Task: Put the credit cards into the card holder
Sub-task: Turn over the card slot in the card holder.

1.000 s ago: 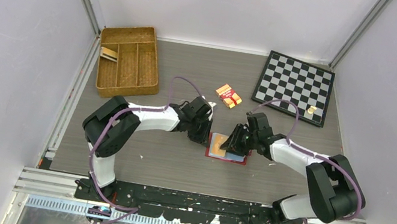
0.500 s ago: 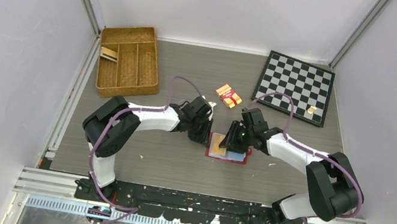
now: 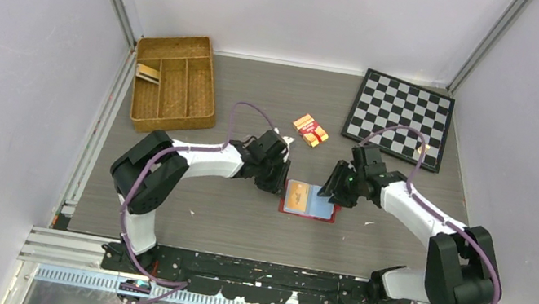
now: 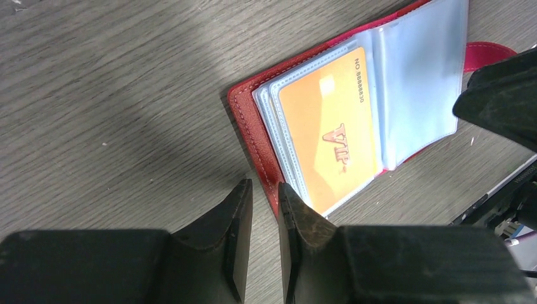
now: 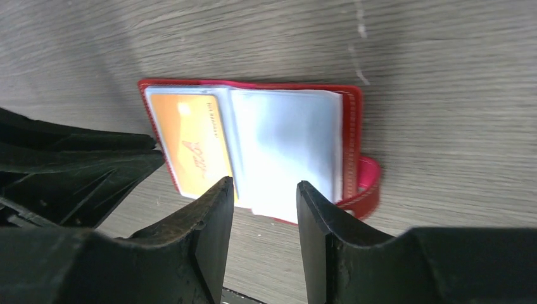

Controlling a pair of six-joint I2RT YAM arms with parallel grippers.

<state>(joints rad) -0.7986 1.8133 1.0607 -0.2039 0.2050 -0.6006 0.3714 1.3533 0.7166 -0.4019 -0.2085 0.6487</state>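
Observation:
The card holder (image 3: 322, 215) lies open on the table between both arms, red cover down and clear sleeves up. An orange credit card (image 3: 296, 197) sits in its left sleeve, and the right sleeves (image 5: 285, 139) look empty. My left gripper (image 3: 276, 180) is low at the holder's left edge. In the left wrist view the left gripper (image 4: 264, 185) stands narrowly open just short of the red cover (image 4: 250, 133), with the cover's edge showing in the gap, and the card (image 4: 332, 126) lies beyond. My right gripper (image 3: 334, 191) is at the holder's right side. The right gripper (image 5: 265, 185) is open and empty, with the card (image 5: 193, 142) and the red cover (image 5: 353, 126) past its tips.
An orange-and-red banded pack (image 3: 310, 129) lies behind the holder. A brown wicker divided tray (image 3: 176, 84) stands at the back left with a small item (image 3: 149, 72) inside. A chessboard (image 3: 399, 117) at the back right carries a small tan piece (image 3: 422, 149).
My right gripper has drawn back to the right off the holder and opened wider, uncovering the sleeves. The left jaws have parted slightly. The holder stays put.

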